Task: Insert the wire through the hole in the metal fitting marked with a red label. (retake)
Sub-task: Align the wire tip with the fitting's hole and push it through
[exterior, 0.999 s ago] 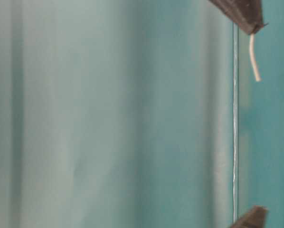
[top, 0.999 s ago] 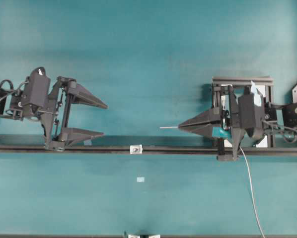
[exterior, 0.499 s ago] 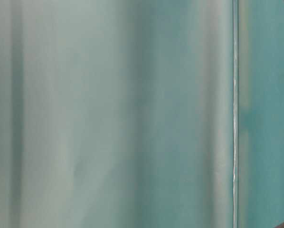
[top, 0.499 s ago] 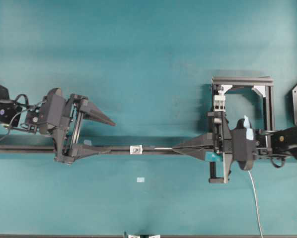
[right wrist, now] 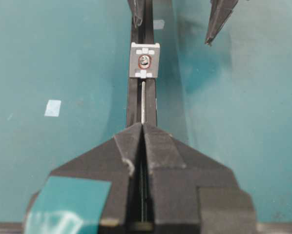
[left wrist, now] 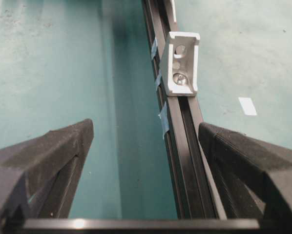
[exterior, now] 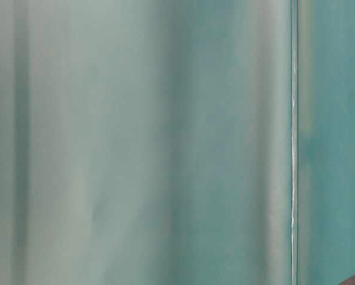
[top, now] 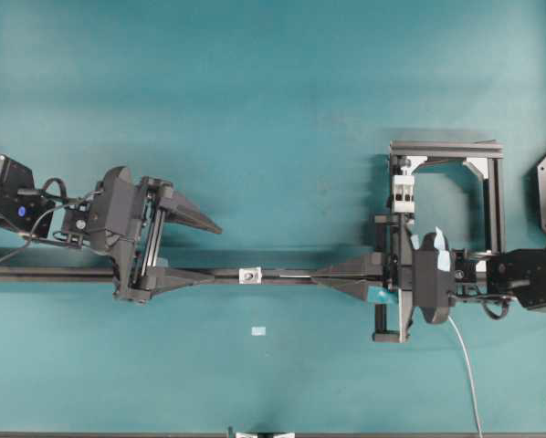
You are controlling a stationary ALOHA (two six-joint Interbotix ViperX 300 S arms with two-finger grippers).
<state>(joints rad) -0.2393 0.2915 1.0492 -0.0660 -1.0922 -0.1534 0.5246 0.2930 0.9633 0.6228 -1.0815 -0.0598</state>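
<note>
Both arms have descended to the black rail (top: 54, 272) on the teal tabletop (top: 273, 109). One metal fitting (top: 249, 275) sits on this rail. Right end effector (top: 315, 276), clamped on one wire (right wrist: 143, 100), points at the fitting; left end effector (top: 211, 255) gapes empty, straddling the rail.

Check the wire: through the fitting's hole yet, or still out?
Still out. In the right wrist view the wire, held by the shut right gripper, stops short of the metal fitting, its tip outside the hole; no view shows it emerging.
</note>
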